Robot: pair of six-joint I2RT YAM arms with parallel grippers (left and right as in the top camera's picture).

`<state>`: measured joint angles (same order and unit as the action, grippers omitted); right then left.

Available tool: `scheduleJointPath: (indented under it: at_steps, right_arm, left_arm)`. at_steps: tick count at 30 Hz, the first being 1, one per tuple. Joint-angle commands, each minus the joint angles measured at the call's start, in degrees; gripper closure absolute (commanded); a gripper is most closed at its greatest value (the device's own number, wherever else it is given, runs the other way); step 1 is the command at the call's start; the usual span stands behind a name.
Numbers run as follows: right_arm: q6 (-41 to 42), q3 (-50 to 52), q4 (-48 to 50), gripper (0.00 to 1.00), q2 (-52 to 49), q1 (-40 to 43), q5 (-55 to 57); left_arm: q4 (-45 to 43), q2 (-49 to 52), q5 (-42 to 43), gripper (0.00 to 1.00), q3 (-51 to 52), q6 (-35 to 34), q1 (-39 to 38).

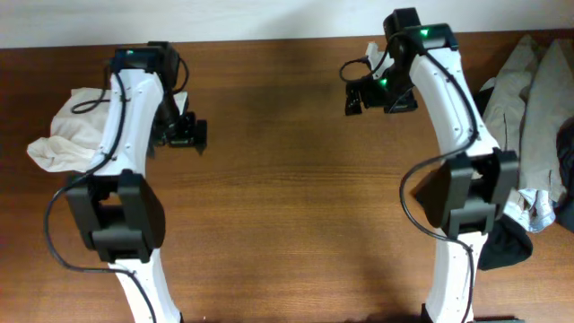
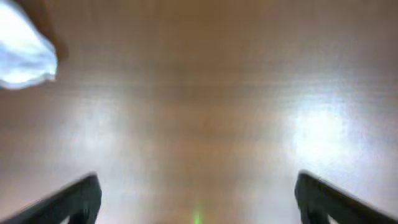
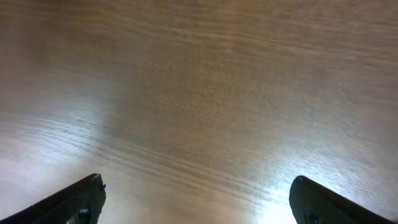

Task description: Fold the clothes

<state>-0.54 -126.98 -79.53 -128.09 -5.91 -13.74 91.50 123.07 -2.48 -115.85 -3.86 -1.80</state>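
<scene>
We see the white T-shirt (image 1: 65, 130) lying crumpled near the worktop's (image 1: 287, 197) far left corner, partly under the left arm. Our left claw (image 1: 184, 135) hangs over the wood of the worktop, spread wide and gripping nothing. Our right claw (image 1: 372, 94) gapes just as wide and empty over the worktop's far right part. A beige-grey garment (image 1: 529, 99) is heaped at the worktop's right edge.

Left arm (image 1: 126, 108) and right arm (image 1: 453, 90): white shells, black joint blocks (image 1: 117, 213), looping black cables (image 1: 52, 224), green lights (image 1: 427, 34) at their twelve o'clock ends
</scene>
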Motion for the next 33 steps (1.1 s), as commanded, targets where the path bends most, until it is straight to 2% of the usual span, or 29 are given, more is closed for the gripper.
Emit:
scheduleJointPath:
  at_steps: [1,4,6,9,11,14,17,20,28,29,30,33]
  right_arm:
    - [3.1,-2.0,-1.8,0.01,7.8,0.4,2.7]
    - [4.7,-1.8,-4.5,0.01,11.5,0.4,7.1]
    - [6.0,-1.0,-5.1,0.01,15.8,0.3,7.4]
    - [8.8,2.6,-3.4,0.01,22.4,-1.3,13.7]
    - [8.9,12.1,2.8,0.01,29.9,-3.1,14.5]
    - [9.0,28.7,12.7,0.01,39.3,-4.0,14.4]
    - [9.0,51.6,27.4,0.01,52.9,-3.8,14.5]
    - [9.0,63.5,33.7,0.01,61.0,-3.8,15.0]
    - [9.0,64.0,33.3,0.01,60.8,-3.8,15.1]
    - [9.0,64.0,33.2,0.01,60.8,-3.8,16.8]
    - [9.0,64.0,33.6,0.01,60.8,-3.8,24.2]
    - [9.0,64.0,33.0,0.01,60.8,-3.8,26.9]
  left_arm:
    - [5.2,-4.6,-1.0,0.01,-0.7,0.9,1.0]
    - [5.2,-9.2,-0.8,0.01,4.0,0.9,1.1]
    - [3.5,-17.3,-0.8,0.01,11.9,0.4,1.7]
    - [-9.9,-34.7,-1.7,0.01,25.6,0.5,1.8]
    - [-21.4,-50.5,-2.1,0.01,37.2,0.5,1.8]
    - [-30.0,-65.3,-2.1,0.01,48.2,0.9,1.8]
    - [-39.4,-79.1,-3.9,0.01,59.2,0.9,1.7]
    - [-39.5,-83.7,-4.2,0.01,63.6,0.9,1.7]
    - [-38.9,-83.6,-4.2,0.01,63.6,0.9,1.7]
    - [-38.9,-83.6,-4.2,0.01,63.6,0.9,1.7]
    - [-38.9,-83.6,-4.2,0.01,63.6,0.9,1.7]
    - [-38.9,-83.6,-4.2,0.01,63.6,0.9,1.7]
